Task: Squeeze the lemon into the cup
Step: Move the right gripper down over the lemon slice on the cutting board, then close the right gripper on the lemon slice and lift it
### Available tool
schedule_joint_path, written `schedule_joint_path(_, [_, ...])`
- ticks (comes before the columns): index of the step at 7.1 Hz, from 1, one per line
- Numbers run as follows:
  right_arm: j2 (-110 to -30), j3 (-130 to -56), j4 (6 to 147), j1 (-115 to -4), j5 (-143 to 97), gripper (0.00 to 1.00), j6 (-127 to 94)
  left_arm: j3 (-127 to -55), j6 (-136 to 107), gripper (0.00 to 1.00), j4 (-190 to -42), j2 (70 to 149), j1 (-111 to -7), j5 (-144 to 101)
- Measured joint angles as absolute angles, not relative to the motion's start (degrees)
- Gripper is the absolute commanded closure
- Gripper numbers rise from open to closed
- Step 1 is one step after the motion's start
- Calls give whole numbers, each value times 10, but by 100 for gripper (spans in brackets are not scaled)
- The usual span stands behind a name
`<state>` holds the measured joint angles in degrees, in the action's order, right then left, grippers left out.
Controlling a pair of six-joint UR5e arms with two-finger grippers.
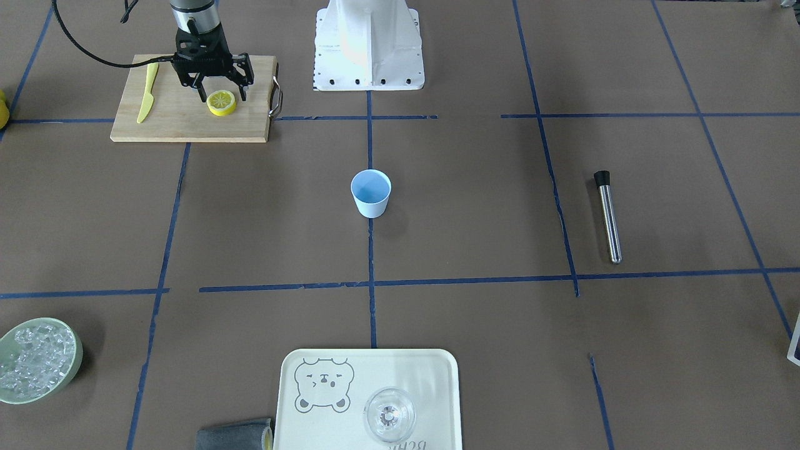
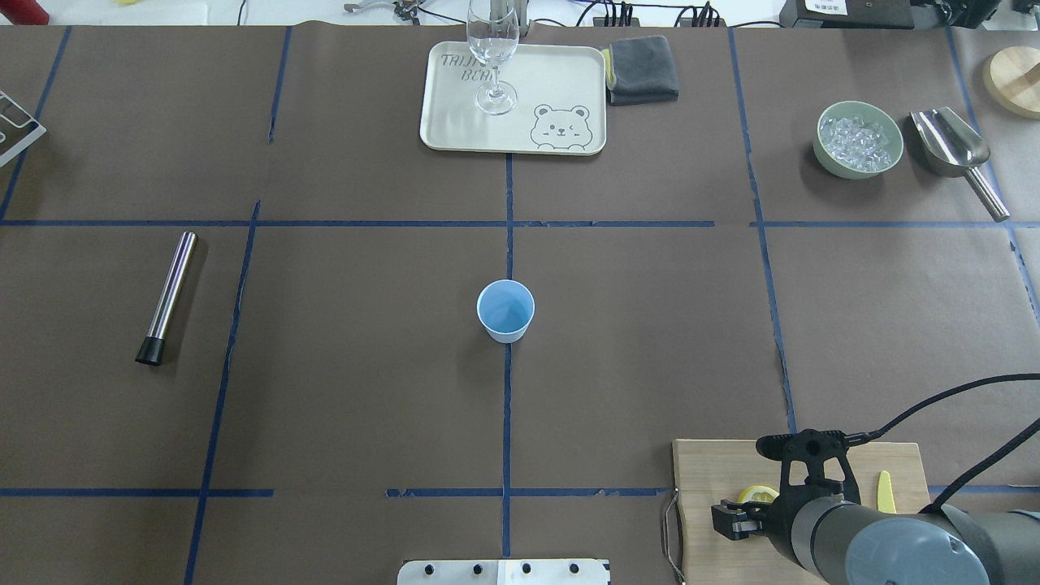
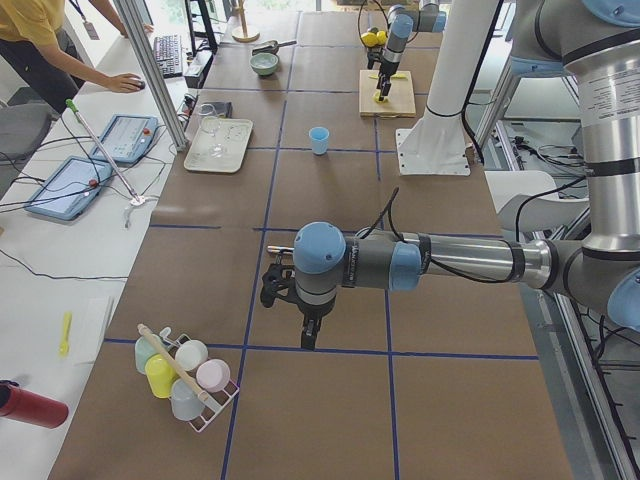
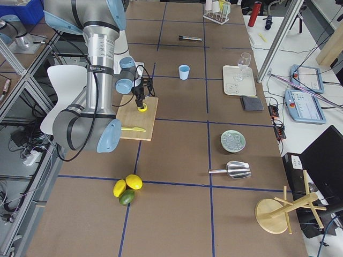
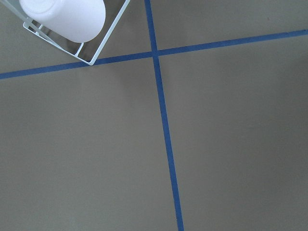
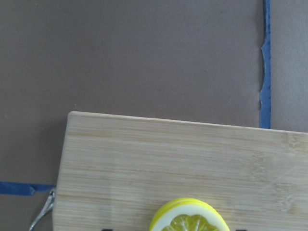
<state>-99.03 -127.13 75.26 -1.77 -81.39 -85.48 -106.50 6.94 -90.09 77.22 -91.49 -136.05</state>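
Observation:
The lemon (image 1: pixel 222 103), a thick yellow piece with its cut face up, lies on the wooden cutting board (image 1: pixel 181 125) at the robot's right near corner. My right gripper (image 1: pixel 223 97) is open and hangs just over the lemon, one finger on each side, apart from it. The right wrist view shows the lemon (image 6: pixel 189 217) at its bottom edge. The light-blue cup (image 1: pixel 370 192) stands upright and empty at the table's middle, far from both grippers. My left gripper (image 3: pixel 292 305) shows only in the exterior left view, high over bare table. It is open.
A yellow knife (image 1: pixel 147 92) lies on the board beside the lemon. A steel muddler (image 1: pixel 607 215) lies on the robot's left side. A tray (image 1: pixel 431 375) with a clear glass (image 1: pixel 389 414), a bowl of ice (image 1: pixel 34 359) and a cup rack (image 5: pixel 72 24) stand farther off.

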Motion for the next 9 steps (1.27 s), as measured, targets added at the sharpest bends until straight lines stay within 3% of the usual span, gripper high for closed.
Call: schedule_joint_path(9, [-1011, -1253, 706, -10, -811, 16, -853, -1067, 69, 0, -901, 773, -915, -1361])
